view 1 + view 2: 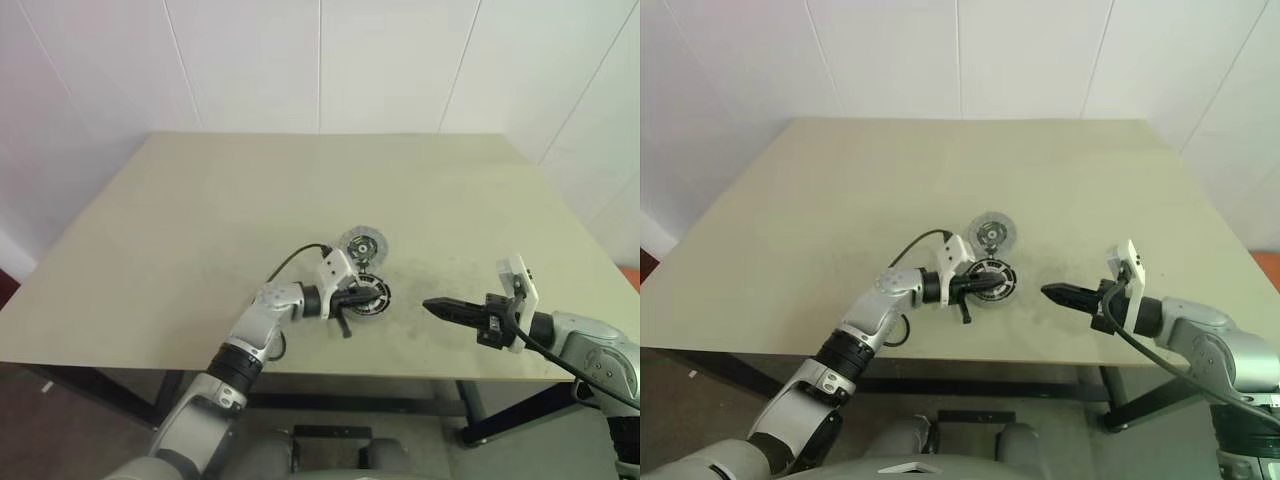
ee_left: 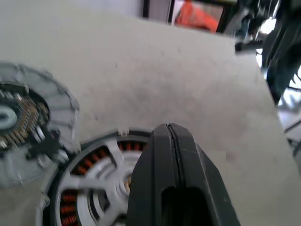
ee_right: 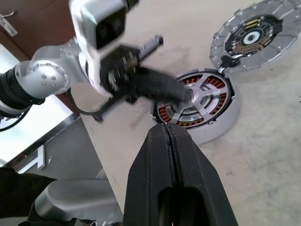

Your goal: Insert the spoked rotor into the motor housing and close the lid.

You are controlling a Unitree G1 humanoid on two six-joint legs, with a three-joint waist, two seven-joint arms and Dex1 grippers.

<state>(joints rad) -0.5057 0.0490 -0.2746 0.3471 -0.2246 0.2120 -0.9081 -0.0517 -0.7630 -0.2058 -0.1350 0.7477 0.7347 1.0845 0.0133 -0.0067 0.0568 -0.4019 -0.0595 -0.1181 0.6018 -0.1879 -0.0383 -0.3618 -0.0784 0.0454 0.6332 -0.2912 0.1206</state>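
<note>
The motor housing (image 3: 220,123) lies near the table's front middle, its copper windings showing. The spoked rotor (image 3: 208,92) sits inside it, silver spokes over the copper and a black rim (image 2: 101,165) around them. The lid (image 1: 362,243) lies flat and open just behind the housing, touching its rim, inner side up. My left gripper (image 1: 372,293) is shut with nothing between its fingers, and its tip rests over the rotor's hub. My right gripper (image 1: 428,304) is shut and empty. It hovers level to the right of the housing, pointing at it from a short gap away.
The beige table (image 1: 200,220) is bare around the parts, with wide free room behind and to the left. Its front edge runs close below both arms. A black cable (image 1: 290,260) loops from the left wrist. White walls stand behind.
</note>
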